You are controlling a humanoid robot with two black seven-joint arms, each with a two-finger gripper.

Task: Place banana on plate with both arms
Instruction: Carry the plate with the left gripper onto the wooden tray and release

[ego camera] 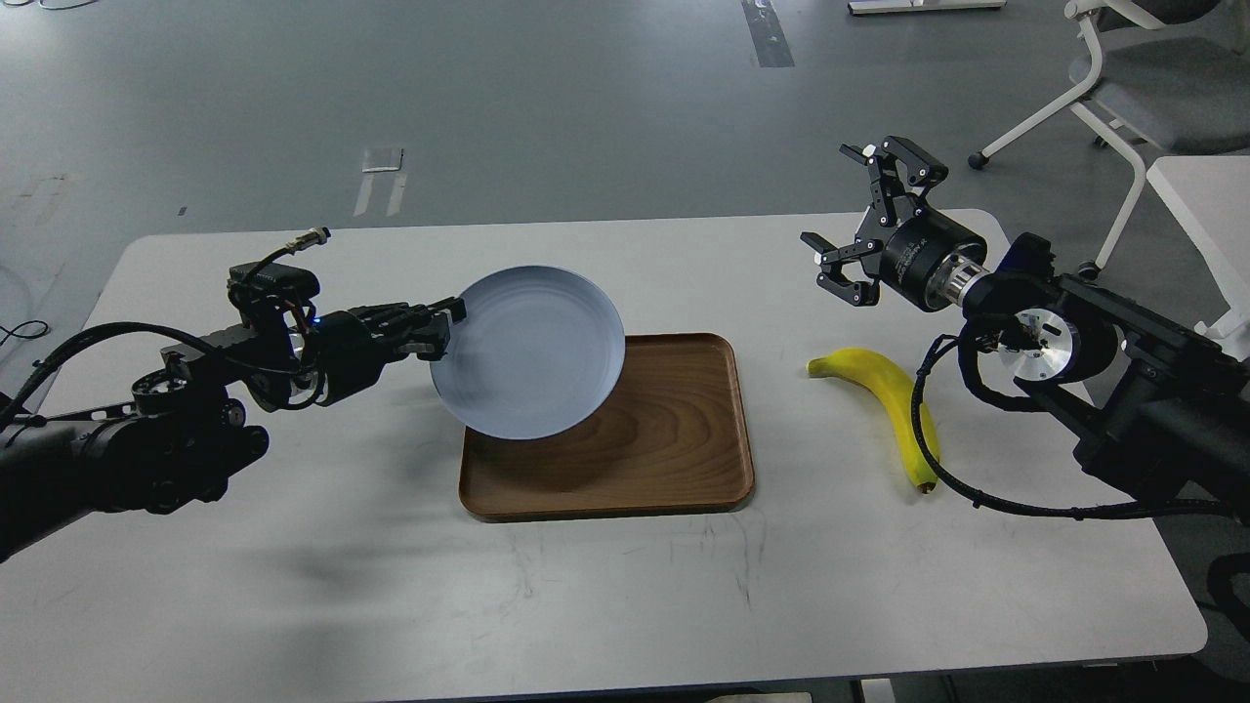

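Observation:
My left gripper point(444, 330) is shut on the left rim of the pale blue-grey plate point(532, 351) and holds it tilted in the air over the left half of the wooden tray point(684, 459). The yellow banana point(894, 400) lies on the white table right of the tray, partly crossed by my right arm's black cable. My right gripper point(864, 220) is open and empty, raised above the table, up and behind the banana's stem end.
The white table point(625, 596) has its front edge near the bottom of the view. An office chair point(1143, 78) and another white table point(1206, 215) stand at the far right, off the table.

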